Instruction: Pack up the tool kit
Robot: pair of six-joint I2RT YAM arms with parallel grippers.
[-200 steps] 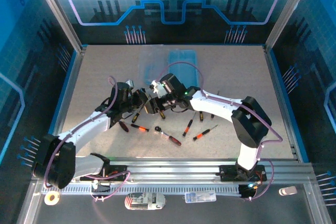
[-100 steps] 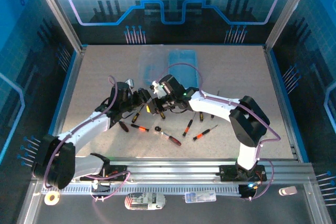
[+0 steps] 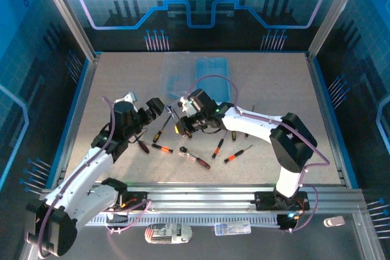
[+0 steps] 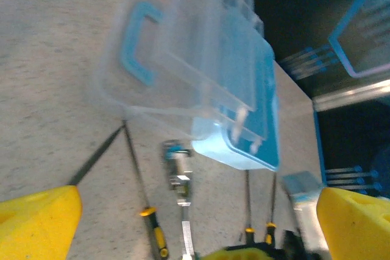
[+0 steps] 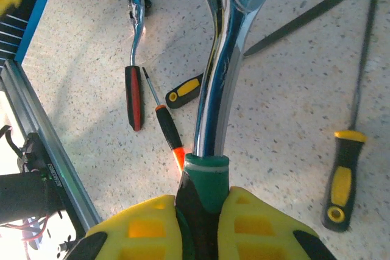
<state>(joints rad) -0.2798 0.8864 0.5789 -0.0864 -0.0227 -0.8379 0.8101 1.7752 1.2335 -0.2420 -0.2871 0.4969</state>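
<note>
The left gripper (image 3: 156,107) has just let go and pulled back toward its own side. Its yellow fingers (image 4: 38,218) now stand wide apart with nothing between them. In its wrist view the translucent blue tool box (image 4: 239,92) lies ahead of those fingers, lid open, with a few thin tools on the table (image 3: 274,89) in between.

The right gripper (image 5: 198,226) has clamped shut on the green-collared handle of a chrome ratchet wrench (image 5: 214,71), whose shaft runs straight out past its fingertips, off the table. To me that looks like a handover: the wrench has passed from the left to the right.

Under and beside the right fingers, loose pieces lie scattered on the table: a red-and-black-handled ratchet (image 5: 134,86), an orange-handled screwdriver (image 5: 166,127) and a yellow-and-black one (image 5: 339,182).

The box sits beyond the left fingers, well apart, so I'd say the wrench has yet to be carried over, with most of the kit unpacked.
</note>
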